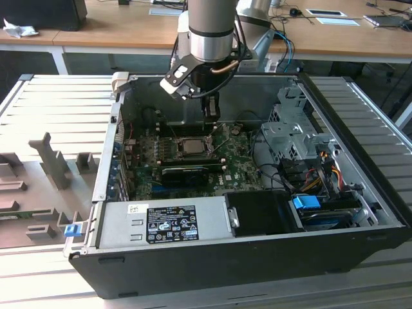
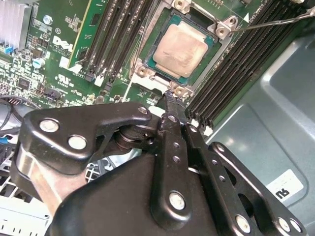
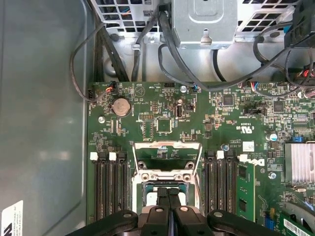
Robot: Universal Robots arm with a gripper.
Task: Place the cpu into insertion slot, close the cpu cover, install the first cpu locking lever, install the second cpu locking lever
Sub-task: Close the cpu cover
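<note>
cpu [image 2: 179, 49] seen seated flat in insertion slot [image 2: 147, 49], metal top up. cpu cover [image 3: 167, 150] found swung open beyond slot, chip thus exposed. Locking lever [image 2: 275, 20] raised clear, unlatched. Gripper [image 2: 170, 96] fingers pressed together, nothing gripped. Tip held just beside slot's edge, pose judged suited to pushing, not grasping

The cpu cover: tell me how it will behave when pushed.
The cpu cover is thin sheet metal with a large cut-out, so it is probably light and stiff, yet bendable if forced. It seems hinged along one edge, so a push should swing it, not slide it. Its shiny surface may be slippery.
</note>
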